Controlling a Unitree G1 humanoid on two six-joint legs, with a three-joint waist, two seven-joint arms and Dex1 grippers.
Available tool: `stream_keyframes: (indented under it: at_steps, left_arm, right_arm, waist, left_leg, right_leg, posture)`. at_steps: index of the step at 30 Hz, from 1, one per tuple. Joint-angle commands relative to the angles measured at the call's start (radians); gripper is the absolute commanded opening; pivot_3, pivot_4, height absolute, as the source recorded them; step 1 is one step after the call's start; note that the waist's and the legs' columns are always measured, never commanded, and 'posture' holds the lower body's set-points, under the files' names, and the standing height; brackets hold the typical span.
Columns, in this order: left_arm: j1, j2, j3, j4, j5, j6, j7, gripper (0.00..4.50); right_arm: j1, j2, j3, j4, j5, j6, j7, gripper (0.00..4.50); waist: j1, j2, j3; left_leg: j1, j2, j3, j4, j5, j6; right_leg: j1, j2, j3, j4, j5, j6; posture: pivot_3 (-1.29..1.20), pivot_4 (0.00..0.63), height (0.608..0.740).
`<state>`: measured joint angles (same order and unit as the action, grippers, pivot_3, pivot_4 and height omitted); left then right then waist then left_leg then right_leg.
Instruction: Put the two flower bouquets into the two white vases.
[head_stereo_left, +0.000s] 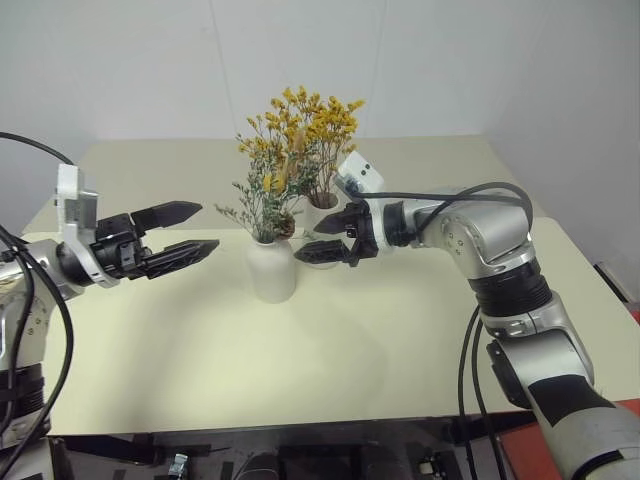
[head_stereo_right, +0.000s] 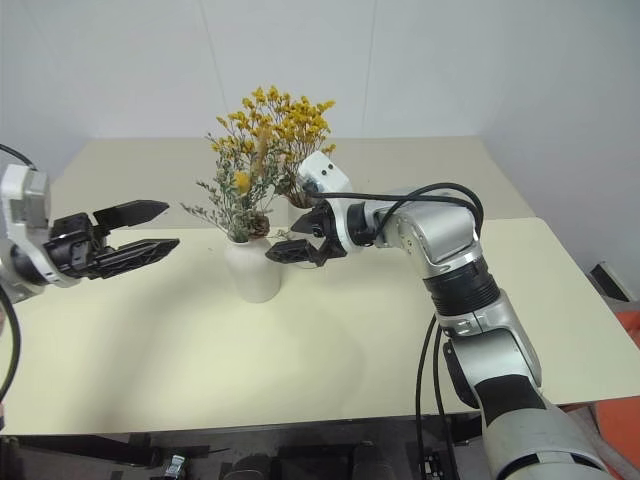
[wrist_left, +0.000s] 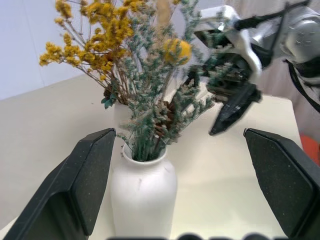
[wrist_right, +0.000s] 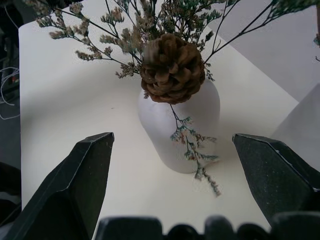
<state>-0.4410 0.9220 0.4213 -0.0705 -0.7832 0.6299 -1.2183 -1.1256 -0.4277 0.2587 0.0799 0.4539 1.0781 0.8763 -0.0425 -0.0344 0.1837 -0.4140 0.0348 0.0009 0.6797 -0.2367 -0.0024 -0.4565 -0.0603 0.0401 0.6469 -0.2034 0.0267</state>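
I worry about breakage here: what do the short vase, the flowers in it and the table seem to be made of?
The short vase looks like matte white ceramic: smooth, with no gloss.
The greenish bouquet looks dried: thin wiry stems, dull tiny blooms and a brown pine cone.
The table top is a smooth pale cream sheet, perhaps laminate; I cannot tell for sure.

tall vase (head_stereo_left: 322, 208) mostly hidden behind right claw (head_stereo_left: 333, 238), yellow-orange bouquet (wrist_left: 95, 30) visible above it
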Motion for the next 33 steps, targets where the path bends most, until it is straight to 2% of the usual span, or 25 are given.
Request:
stream_keyframes:
  at_steps: [1, 9, 12, 19, 22, 28, 33]
  left_arm:
    - [0.013, 0.072, 0.035, -0.050, -0.025, -0.010, -0.074, 4.48]
    - [0.045, 0.169, 0.019, -0.090, 0.011, -0.061, -0.161, 4.48]
    - [0.058, 0.186, 0.020, -0.100, 0.030, -0.083, -0.169, 4.48]
    - [0.082, 0.191, 0.043, -0.130, 0.021, -0.080, -0.156, 4.48]
    - [0.084, 0.189, 0.050, -0.133, 0.017, -0.075, -0.144, 4.48]
    - [0.109, 0.184, 0.068, -0.141, 0.025, -0.079, -0.123, 4.48]
    - [0.134, 0.177, 0.084, -0.150, 0.017, -0.076, -0.104, 4.48]
  right_arm:
    - [-0.001, -0.047, -0.052, -0.054, 0.010, -0.011, 0.015, 4.50]
    - [0.105, -0.170, -0.147, -0.218, 0.047, 0.019, 0.004, 4.50]
    - [0.183, -0.234, -0.244, -0.304, 0.088, 0.011, 0.007, 4.50]
    - [0.361, -0.329, -0.424, -0.389, 0.158, -0.029, 0.009, 4.50]
    - [0.485, -0.393, -0.476, -0.424, 0.143, -0.115, 0.044, 4.50]
    - [0.635, -0.480, -0.534, -0.447, 0.154, -0.215, 0.099, 4.50]
    - [0.671, -0.502, -0.542, -0.442, 0.163, -0.240, 0.096, 4.50]
  waist:
    - [0.001, 0.000, 0.000]
    - [0.001, 0.000, 0.000]
    - [0.001, 0.000, 0.000]
    - [0.001, 0.000, 0.000]
    - [0.002, 0.000, 0.000]
    - [-0.001, 0.000, 0.000]
    - [-0.002, 0.000, 0.000]
  left_leg:
    - [0.000, 0.000, 0.000, 0.000, 0.000, 0.000]
    - [0.000, 0.000, 0.001, 0.000, 0.000, 0.000]
    - [0.000, 0.001, 0.001, 0.000, 0.000, 0.000]
    - [0.000, 0.001, 0.001, 0.000, 0.000, 0.000]
    - [0.001, 0.001, 0.002, 0.000, 0.000, 0.000]
    - [0.003, 0.001, 0.003, -0.001, 0.000, 0.000]
    - [0.006, 0.001, 0.004, -0.001, 0.000, 0.000]
  right_leg:
    - [0.000, 0.000, 0.000, 0.000, 0.000, 0.000]
    - [0.000, 0.000, 0.000, -0.001, 0.000, 0.000]
    - [0.000, 0.000, 0.000, -0.001, 0.000, 0.000]
    - [0.000, 0.000, 0.000, -0.001, 0.000, 0.000]
    - [0.001, 0.001, 0.001, -0.001, 0.000, 0.000]
    - [0.001, 0.001, 0.002, -0.001, 0.000, 0.000]
    - [0.003, 0.001, 0.003, -0.001, -0.001, 0.001]
  posture:
    - [0.00, 0.150, 0.740]
    - [0.00, 0.150, 0.740]
    - [0.00, 0.150, 0.740]
    - [0.00, 0.150, 0.740]
    - [0.00, 0.150, 0.740]
    - [0.00, 0.150, 0.740]
    - [0.00, 0.150, 0.740]
